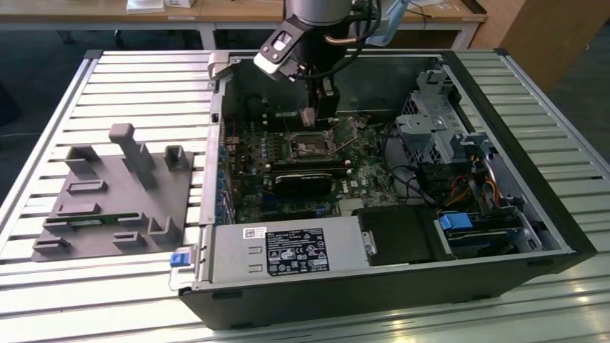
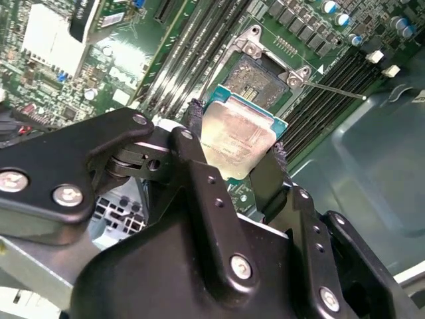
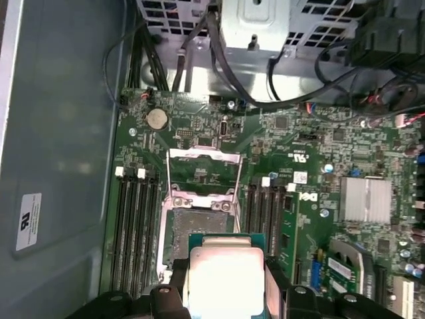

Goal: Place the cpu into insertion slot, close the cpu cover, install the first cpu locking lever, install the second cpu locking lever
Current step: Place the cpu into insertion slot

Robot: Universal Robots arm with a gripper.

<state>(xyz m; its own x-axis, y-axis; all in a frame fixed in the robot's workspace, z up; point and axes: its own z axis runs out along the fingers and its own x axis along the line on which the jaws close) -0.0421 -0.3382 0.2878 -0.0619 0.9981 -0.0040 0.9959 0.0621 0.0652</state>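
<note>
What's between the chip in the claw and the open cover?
The empty slot, seen in the first wrist view between chip and cover.

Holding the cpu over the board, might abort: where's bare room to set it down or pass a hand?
Free: table slats around the grey fixture; bare case panel beside the memory slots. Crowded: insertion slot, hemmed by slots, open cpu cover, and the gripper holding the cpu.
</note>
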